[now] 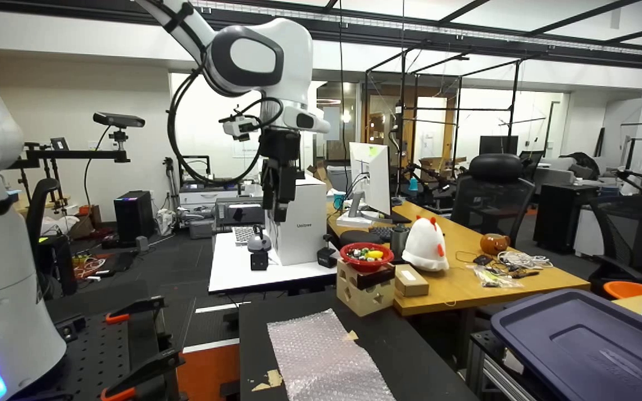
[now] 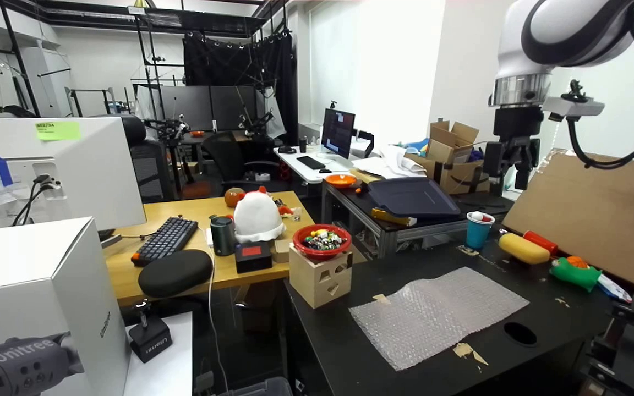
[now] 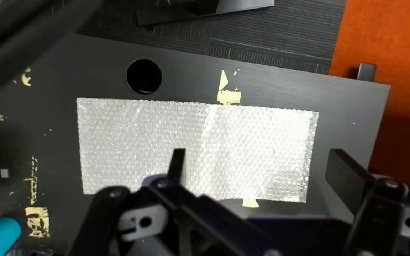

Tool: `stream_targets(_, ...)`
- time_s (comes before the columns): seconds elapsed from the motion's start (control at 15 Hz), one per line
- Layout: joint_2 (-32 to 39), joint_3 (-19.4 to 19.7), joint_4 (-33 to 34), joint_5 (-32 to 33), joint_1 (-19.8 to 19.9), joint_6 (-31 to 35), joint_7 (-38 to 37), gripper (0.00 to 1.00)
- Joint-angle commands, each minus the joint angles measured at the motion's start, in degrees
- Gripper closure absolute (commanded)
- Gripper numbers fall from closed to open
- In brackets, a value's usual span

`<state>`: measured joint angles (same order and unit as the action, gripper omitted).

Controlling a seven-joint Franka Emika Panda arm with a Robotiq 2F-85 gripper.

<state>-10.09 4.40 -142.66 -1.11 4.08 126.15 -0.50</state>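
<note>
Wrist view: gripper (image 3: 256,156) hangs well above the table (image 3: 183,76), empty, jaws wide apart. Bubble wrap (image 3: 137,142) lies unfolded on the table, untouched. Progress, as judged: no grasp made yet; all handling apparently remains
</note>
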Motion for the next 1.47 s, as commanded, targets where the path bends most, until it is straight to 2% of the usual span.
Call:
stream_targets(0.0, 6.85, 1.72, 1.86, -0.84, 1.95, 3.37, -1.58, 0.00)
stream_targets(0.27, 13.49, 2.92, 4.07, -5.18, 2.93, 5.69, -3.01, 0.00)
stream_targets(0.53, 20.61, 1.63, 8.75, -10.56, 2.37, 6.14, -2.67, 0.00)
stream_targets(0.8, 26.01, 0.02, 14.61, -13.99, 1.30, 2.14, -10.89, 0.00)
stream_targets(0.87, 23.97, 0.64, 11.25, -11.81, 1.84, 5.20, -7.67, 0.00)
stream_targets(1.27, 27.75, 0.17, 14.74, -13.02, 1.34, 3.69, -10.06, 0.00)
stream_targets(1.4, 29.94, 0.92, 14.45, -11.98, 1.61, 6.65, -9.79, 0.00)
